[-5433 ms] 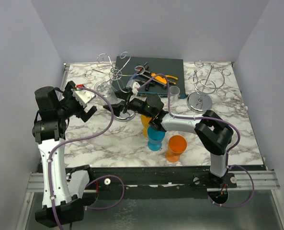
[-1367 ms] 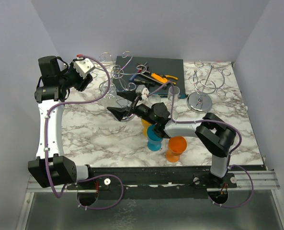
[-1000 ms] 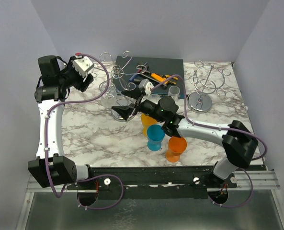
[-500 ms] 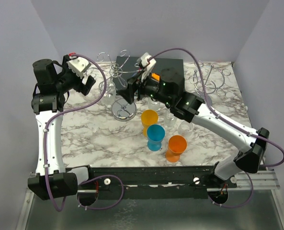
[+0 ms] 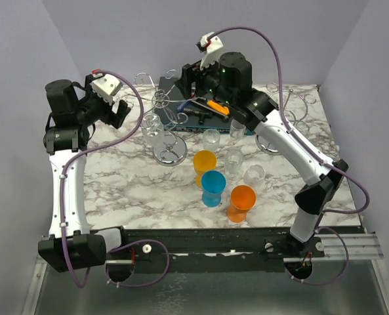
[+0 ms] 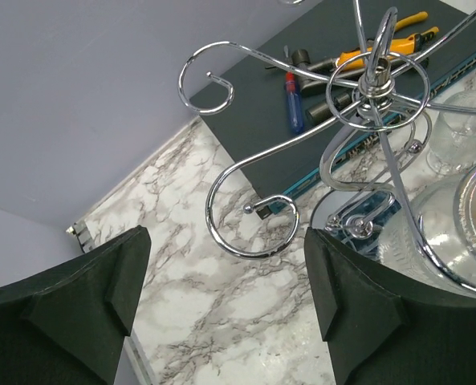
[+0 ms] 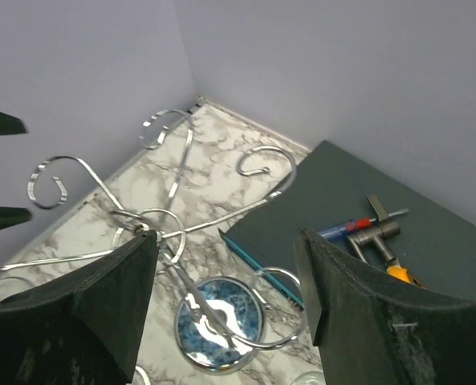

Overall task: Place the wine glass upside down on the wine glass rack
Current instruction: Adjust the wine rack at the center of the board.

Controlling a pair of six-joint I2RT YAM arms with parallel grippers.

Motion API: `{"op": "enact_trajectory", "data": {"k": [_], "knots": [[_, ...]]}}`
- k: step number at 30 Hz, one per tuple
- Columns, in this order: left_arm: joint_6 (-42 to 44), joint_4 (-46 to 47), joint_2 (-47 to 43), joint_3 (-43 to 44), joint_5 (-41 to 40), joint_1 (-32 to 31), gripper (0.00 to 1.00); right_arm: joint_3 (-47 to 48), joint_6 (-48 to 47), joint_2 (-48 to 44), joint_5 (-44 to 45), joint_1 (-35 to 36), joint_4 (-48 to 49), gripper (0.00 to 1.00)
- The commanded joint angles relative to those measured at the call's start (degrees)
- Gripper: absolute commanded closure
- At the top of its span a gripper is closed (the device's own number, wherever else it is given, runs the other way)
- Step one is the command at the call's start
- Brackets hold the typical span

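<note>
Clear wine glass (image 5: 153,128) hangs from the rack (image 5: 171,155), bowl down, stem vertical. Left claw (image 6: 221,309) and right claw (image 7: 225,309) both gape wide, holding nothing.

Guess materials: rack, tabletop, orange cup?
The rack looks like chromed metal wire: mirror-bright reflections. The tabletop is marble-patterned, white with grey veins; real stone or printed laminate, can't tell. The orange cup is probably plastic: opaque, even colour.
</note>
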Motion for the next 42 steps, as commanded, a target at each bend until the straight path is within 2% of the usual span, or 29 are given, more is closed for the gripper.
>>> {"op": "enact_trajectory", "data": {"k": [1,9,13,16,20,24,31,36,40,42], "knots": [[-1.86,0.43,-0.59,3.33,-0.65,-0.02,0.14,2.82,-1.0,3.42,1.48,-3.4,-4.68,0.26],[-8.36,-2.59,-0.74,12.1,2.87,0.2,0.05,-1.33,1.39,2.4,-0.71,-6.24,-2.77,0.28],[-16.96,-2.52,2.61,17.57,10.31,-0.08,0.05,-3.09,2.03,1.38,-0.71,-6.24,-2.55,0.3],[-20.74,-2.54,6.32,19.68,13.41,-3.38,0.08,-4.42,2.6,0.58,-0.71,-6.33,-2.28,0.32],[-17.48,-3.74,9.49,19.79,7.9,-12.03,0.14,-6.77,3.87,-0.82,-2.76,-6.42,-1.37,0.35],[-16.53,-5.08,13.4,22.05,5.43,-14.96,0.2,-8.2,4.76,-1.53,-3.6,-6.42,-0.83,0.42],[-13.59,-5.21,17.22,24.88,1.33,-16.09,0.44,-9.77,5.6,-1.86,-4.68,-6.48,0.45,0.6],[-12.75,-5.35,16.75,23.42,2.3,-16.09,0.56,-9.81,5.69,-1.85,-4.84,-6.43,0.32,0.67],[-11.23,-6.89,16.23,22.13,3.21,-16.08,0.69,-10.18,5.82,-1.76,-5.26,-6.42,0.16,0.71],[-10.52,-7.99,16.06,21.57,3.59,-16.05,0.71,-10.66,6.26,-1.88,-5.44,-6.42,0.14,0.73]]}}
